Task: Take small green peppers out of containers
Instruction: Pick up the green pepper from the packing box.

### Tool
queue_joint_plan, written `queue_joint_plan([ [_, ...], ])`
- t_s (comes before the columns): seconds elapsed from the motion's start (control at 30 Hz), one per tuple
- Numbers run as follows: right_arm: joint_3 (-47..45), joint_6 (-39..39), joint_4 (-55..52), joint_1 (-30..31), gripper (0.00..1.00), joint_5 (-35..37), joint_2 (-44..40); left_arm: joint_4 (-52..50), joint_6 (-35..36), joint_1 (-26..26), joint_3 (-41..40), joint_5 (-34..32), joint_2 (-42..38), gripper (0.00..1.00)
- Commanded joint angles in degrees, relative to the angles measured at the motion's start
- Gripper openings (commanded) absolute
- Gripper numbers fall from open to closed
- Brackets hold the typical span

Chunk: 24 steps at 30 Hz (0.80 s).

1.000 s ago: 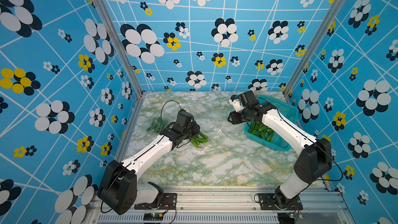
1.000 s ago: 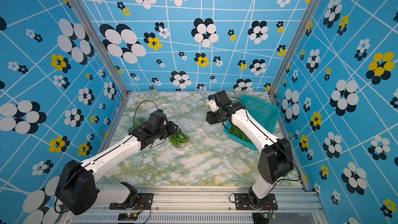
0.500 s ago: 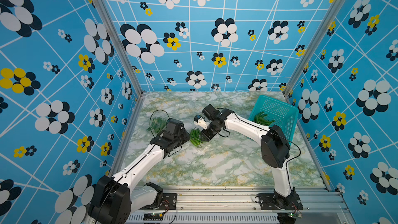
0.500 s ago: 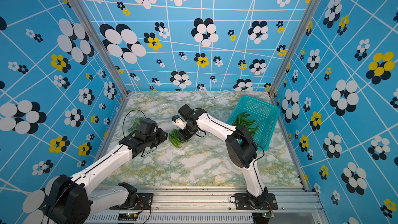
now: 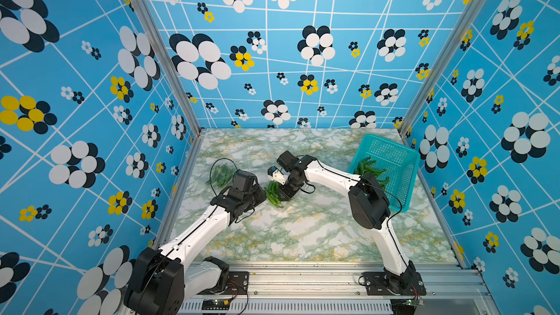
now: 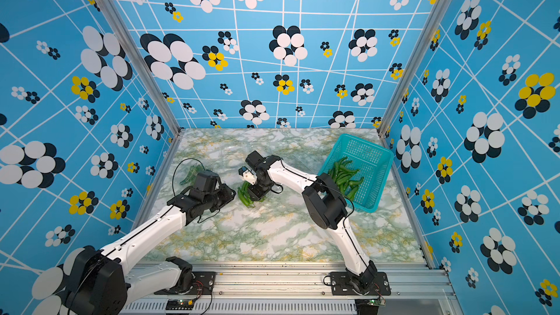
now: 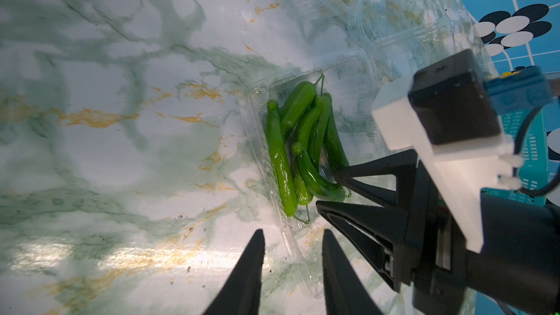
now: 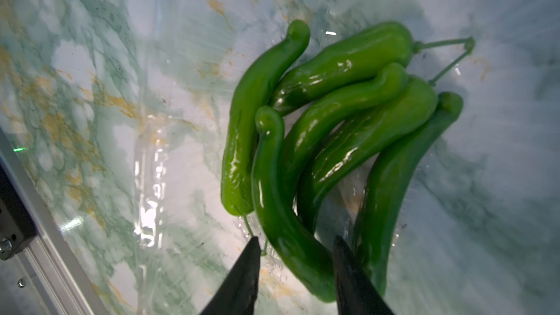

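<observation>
Right arm (image 5: 330,175) swung from basket (image 5: 394,159) to peppers (image 5: 272,193) on marble (image 5: 303,231), both jaws part-open, empty, blue floral walls (image 5: 272,56).

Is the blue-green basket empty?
No, several green peppers lie inside the basket.

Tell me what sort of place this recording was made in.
Probably a purpose-built robot test booth, not a real kitchen: printed blue flower-pattern walls, an aluminium frame post, and a marble-look tabletop.
</observation>
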Motion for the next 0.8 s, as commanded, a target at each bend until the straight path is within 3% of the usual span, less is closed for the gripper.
queue_joint_plan([
  [0.0, 1.42, -1.05, -2.21, 0.54, 0.41, 1.06, 1.62, 1.39, -0.42, 0.65, -1.34, 0.83, -0.16, 0.35],
  [0.17, 1.50, -1.25, -2.21, 0.54, 0.38, 2.23, 1.93, 1.72, -0.33, 0.75, -1.61, 0.96, -0.27, 0.35],
  [0.37, 1.19, -0.95, -2.33, 0.48, 0.13, 1.86, 0.78, 2.10, -0.34, 0.84, -1.65, 1.09, 0.10, 0.35],
  [0.53, -0.02, -1.25, -2.77, 0.53, 0.02, 1.89, -1.85, 2.54, -0.33, 0.80, -1.30, 1.24, 0.92, 0.35],
  [0.77, -4.34, -1.26, -3.26, 0.18, 0.00, 3.15, -12.48, 2.94, -0.07, 0.84, 0.20, 1.42, 2.53, 0.35],
])
